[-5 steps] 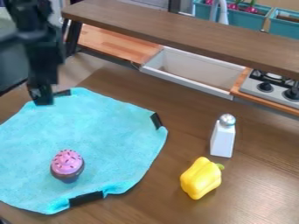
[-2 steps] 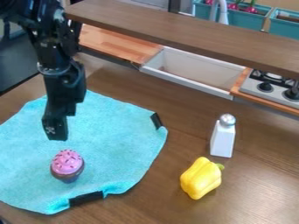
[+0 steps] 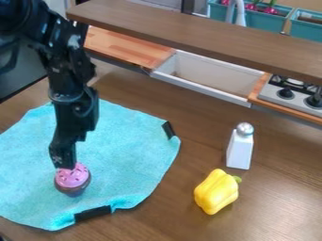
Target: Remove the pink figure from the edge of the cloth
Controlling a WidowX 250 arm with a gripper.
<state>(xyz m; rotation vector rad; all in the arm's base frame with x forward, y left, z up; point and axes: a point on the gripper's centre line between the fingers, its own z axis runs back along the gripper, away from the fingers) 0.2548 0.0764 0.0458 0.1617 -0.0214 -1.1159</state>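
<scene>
The black gripper (image 3: 64,164) hangs over the left part of the blue cloth (image 3: 125,146), its tip overlapping the top of the pink figure in this view. That pink figure (image 3: 72,177), a cupcake with pink icing and a brown base, stands upright on the cloth, in from its front edge. The gripper hides the back of the icing, and whether they touch cannot be told.
To the right on the brown table (image 3: 164,216) lie a yellow pepper (image 3: 217,191) and a white shaker with a metal top (image 3: 239,148). Behind are a white sink (image 3: 207,77), a stove (image 3: 292,96) and a raised brown shelf (image 3: 189,30).
From above the cloth's back left corner, the gripper has come forward and down to the cupcake's top. The cupcake has not moved.
</scene>
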